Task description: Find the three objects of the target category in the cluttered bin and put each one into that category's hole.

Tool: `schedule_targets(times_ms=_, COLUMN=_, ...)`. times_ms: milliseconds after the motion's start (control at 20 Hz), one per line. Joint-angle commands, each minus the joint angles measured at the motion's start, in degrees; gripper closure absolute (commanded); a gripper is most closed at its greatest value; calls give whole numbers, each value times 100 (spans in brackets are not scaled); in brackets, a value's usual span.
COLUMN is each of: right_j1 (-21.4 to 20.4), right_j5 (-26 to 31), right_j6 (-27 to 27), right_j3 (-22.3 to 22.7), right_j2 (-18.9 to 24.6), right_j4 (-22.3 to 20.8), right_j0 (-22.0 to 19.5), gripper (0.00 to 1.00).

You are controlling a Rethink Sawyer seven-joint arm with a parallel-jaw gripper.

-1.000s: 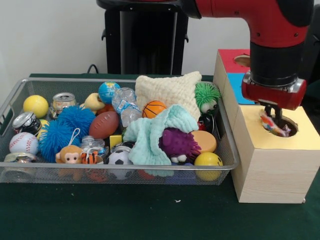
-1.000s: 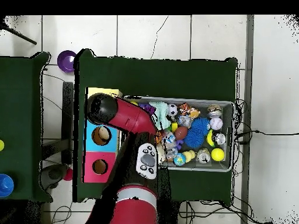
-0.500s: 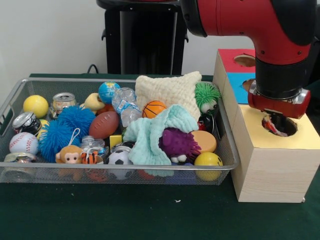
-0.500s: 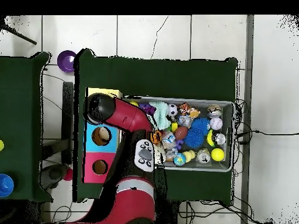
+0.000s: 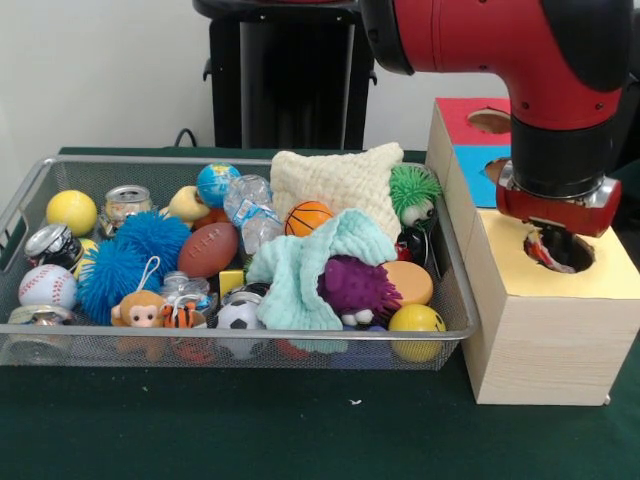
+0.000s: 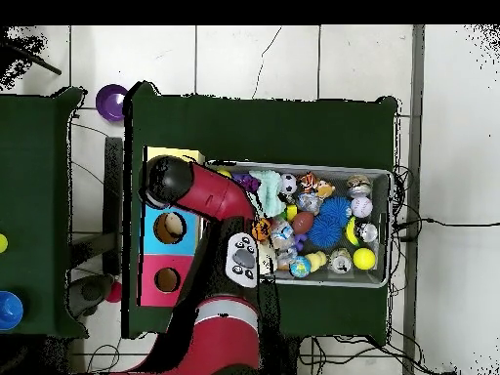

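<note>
The gripper (image 5: 548,243) sits low inside the yellow hole (image 5: 560,250) of the wooden box (image 5: 540,330), its tips sunk below the rim, so I cannot tell whether it is clamped or let go. A small red-and-white object (image 5: 537,251) shows at the hole's nine o'clock edge, right against the tips; whether it is held or already dropping is unclear. It looks light and small, probably soft or thin, so it should fall freely once released.

At nine o'clock from the box stands the wire bin (image 5: 60,345) on the green table (image 5: 300,430), packed full. Which category is wanted cannot be read here. The balls, like the basketball (image 5: 308,217) and soccer ball (image 5: 238,317), look firm and liable to roll, best pinched across the middle. The purple plush (image 5: 357,288) at the bin's four o'clock lies partly under a mint cloth (image 5: 300,275); it is soft and squashy, easiest taken by the body.
</note>
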Motion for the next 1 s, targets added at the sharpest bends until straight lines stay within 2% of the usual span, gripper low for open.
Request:
schedule_targets(times_ms=50, right_j1=-352, right_j5=1568, right_j6=660, right_j3=827, right_j2=333, right_j4=-327, right_j0=-168, gripper=100)
schedule_targets(times_ms=200, right_j1=-798, right_j5=1922, right_j6=581, right_j3=1078, right_j2=312, right_j4=-313, right_j0=-258, gripper=100)
schedule_targets(times_ms=450, right_j1=-933, right_j5=2061, right_j6=340, right_j3=1142, right_j2=248, right_j4=-533, right_j0=-312, gripper=100)
schedule_targets(times_ms=500, right_j1=-946, right_j5=1978, right_j6=379, right_j3=1104, right_j2=142, right_j4=-628, right_j0=-245, gripper=100)
schedule_targets(times_ms=650, right_j1=-700, right_j5=1211, right_j6=378, right_j3=851, right_j2=-314, right_j4=-1164, right_j0=-41, gripper=100)
schedule_targets(times_ms=850, right_j1=-512, right_j5=643, right_j6=339, right_j3=728, right_j2=-417, right_j4=-1580, right_j0=4, gripper=100)
schedule_targets(times_ms=1000, right_j1=-405, right_j5=170, right_j6=588, right_j3=637, right_j2=-515, right_j4=-1792, right_j0=75, gripper=100)
